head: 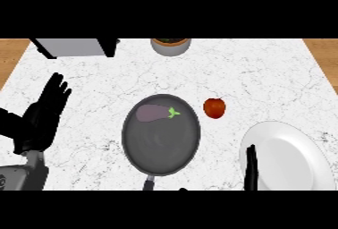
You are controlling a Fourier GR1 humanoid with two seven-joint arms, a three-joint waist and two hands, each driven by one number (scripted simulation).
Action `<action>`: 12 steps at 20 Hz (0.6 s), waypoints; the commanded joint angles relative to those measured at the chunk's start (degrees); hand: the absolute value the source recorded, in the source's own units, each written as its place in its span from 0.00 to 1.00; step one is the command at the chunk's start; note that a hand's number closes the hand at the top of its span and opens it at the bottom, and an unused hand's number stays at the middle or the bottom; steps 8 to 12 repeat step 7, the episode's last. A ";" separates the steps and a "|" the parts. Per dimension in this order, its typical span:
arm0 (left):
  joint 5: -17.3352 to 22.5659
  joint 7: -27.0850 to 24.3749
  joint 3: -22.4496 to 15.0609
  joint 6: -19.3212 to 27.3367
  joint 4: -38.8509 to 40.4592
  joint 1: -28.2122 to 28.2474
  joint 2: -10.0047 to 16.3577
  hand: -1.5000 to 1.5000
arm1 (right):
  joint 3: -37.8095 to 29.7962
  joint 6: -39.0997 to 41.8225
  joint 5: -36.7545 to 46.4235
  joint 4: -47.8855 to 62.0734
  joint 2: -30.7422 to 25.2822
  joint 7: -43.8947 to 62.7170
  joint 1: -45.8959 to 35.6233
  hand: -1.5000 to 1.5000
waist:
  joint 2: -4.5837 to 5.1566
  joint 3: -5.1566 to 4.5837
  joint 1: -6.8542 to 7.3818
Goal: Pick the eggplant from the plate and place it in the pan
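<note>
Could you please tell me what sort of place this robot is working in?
Most likely a kitchen counter. The white marbled counter carries a dark pan with an eggplant lying in it, a white plate to the right, and a small red fruit between them.

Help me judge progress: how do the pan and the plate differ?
The pan is dark grey with a handle; the plate is white, handleless. The pan holds the eggplant; no food shows on the plate. The pan sits in the middle, the plate at the right. Both are round.
</note>
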 commanded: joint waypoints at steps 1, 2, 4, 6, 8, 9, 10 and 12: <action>-0.41 0.83 -0.63 -0.49 -3.36 2.38 -0.23 0.50 | 6.19 -10.76 3.32 -5.29 -3.77 -3.90 12.06 0.00 | 0.22 0.00 1.23; -1.85 1.30 -1.00 1.56 -1.63 0.04 -1.22 0.50 | 8.14 -9.23 5.47 -9.61 -4.98 -4.74 15.79 0.00 | 0.22 -0.03 0.69; 0.24 1.11 2.12 -1.86 -1.17 -0.20 1.54 0.50 | 8.18 -13.13 4.94 -7.83 -7.20 -6.81 18.11 0.00 | 0.33 -0.03 1.16; -0.70 -2.23 1.10 -3.07 3.19 -1.45 -1.09 0.50 | 7.70 -11.46 4.18 -6.56 -5.19 -7.18 17.62 0.00 | 0.51 -0.05 1.42; -3.10 -1.24 -1.45 -0.43 1.28 -0.89 -3.03 0.50 | 8.26 -14.28 3.63 -6.80 -7.25 -7.95 19.10 0.00 | 0.46 -0.03 1.42; -3.10 -1.24 -1.45 -0.43 1.28 -0.89 -3.03 0.50 | 8.26 -14.28 3.63 -6.80 -7.25 -7.95 19.10 0.00 | 0.46 -0.03 1.42; -3.10 -1.24 -1.45 -0.43 1.28 -0.89 -3.03 0.50 | 8.26 -14.28 3.63 -6.80 -7.25 -7.95 19.10 0.00 | 0.46 -0.03 1.42; -3.10 -1.24 -1.45 -0.43 1.28 -0.89 -3.03 0.50 | 8.26 -14.28 3.63 -6.80 -7.25 -7.95 19.10 0.00 | 0.46 -0.03 1.42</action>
